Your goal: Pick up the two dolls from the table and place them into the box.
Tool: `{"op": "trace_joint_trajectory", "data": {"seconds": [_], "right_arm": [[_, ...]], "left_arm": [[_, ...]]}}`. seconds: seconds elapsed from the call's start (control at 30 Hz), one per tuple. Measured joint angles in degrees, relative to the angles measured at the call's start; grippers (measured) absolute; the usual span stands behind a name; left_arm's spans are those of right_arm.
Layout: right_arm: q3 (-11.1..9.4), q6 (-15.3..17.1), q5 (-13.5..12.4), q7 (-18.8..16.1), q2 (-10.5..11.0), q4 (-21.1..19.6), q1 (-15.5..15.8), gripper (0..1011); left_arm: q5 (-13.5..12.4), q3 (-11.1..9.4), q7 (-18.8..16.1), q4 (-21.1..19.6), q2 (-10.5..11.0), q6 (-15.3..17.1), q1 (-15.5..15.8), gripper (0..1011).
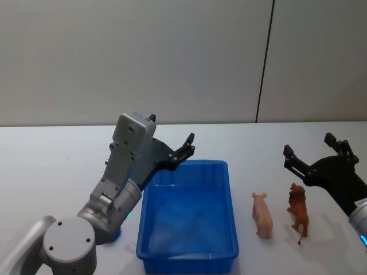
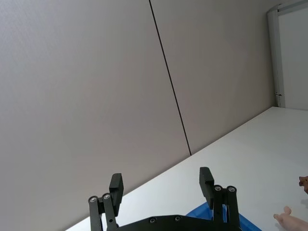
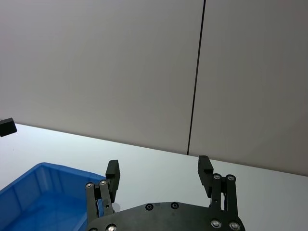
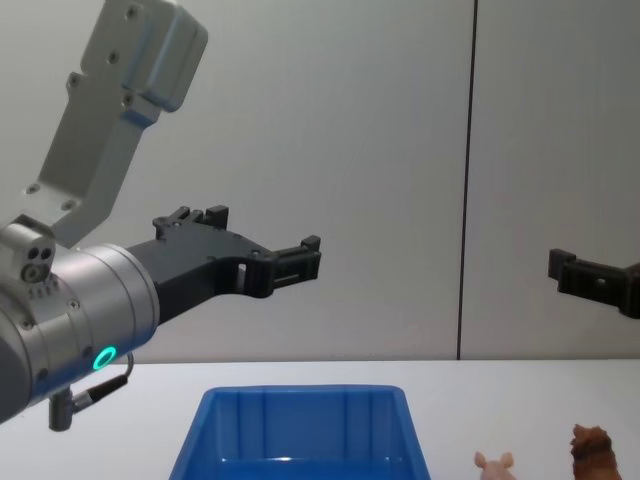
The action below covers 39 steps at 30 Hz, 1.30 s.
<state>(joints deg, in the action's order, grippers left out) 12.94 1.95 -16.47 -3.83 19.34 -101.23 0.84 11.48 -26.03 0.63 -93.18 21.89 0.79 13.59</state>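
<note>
Two dolls, a pink pig (image 1: 262, 215) and a brown lion (image 1: 298, 216), stand side by side on the white table (image 1: 57, 166), just below and in front of the right tool (image 1: 308, 146), whose fingers are spread and empty. The blue box (image 1: 232, 217) sits beneath the left tool (image 1: 189, 146), also spread.

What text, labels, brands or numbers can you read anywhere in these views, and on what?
None can be read.
Blue box: plain plastic, no label.
Pink doll and brown doll: no markings.
Left gripper and right gripper: bare black, no print.
Green ring light: a lamp, no characters.
</note>
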Motion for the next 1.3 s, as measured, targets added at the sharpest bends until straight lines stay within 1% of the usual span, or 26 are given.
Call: {"op": "trace_joint_trajectory", "data": {"seconds": [0.93, 1.13, 1.3], "right_arm": [[-0.11, 0.21, -0.06, 0.04, -0.15, 0.34, -0.24, 1001], [-0.23, 1.39, -0.41, 0.46, -0.47, 0.99, -0.67, 1001], [-0.34, 3.51, -0.98, 1.21, -0.96, 2.05, -1.13, 1001]], "left_arm": [[0.0, 0.0, 0.0, 0.0, 0.0, 0.0, 0.0, 1001], [0.0, 0.0, 0.0, 0.0, 0.0, 0.0, 0.0, 1001], [0.0, 0.0, 0.0, 0.0, 0.0, 0.0, 0.0, 1001]]}}
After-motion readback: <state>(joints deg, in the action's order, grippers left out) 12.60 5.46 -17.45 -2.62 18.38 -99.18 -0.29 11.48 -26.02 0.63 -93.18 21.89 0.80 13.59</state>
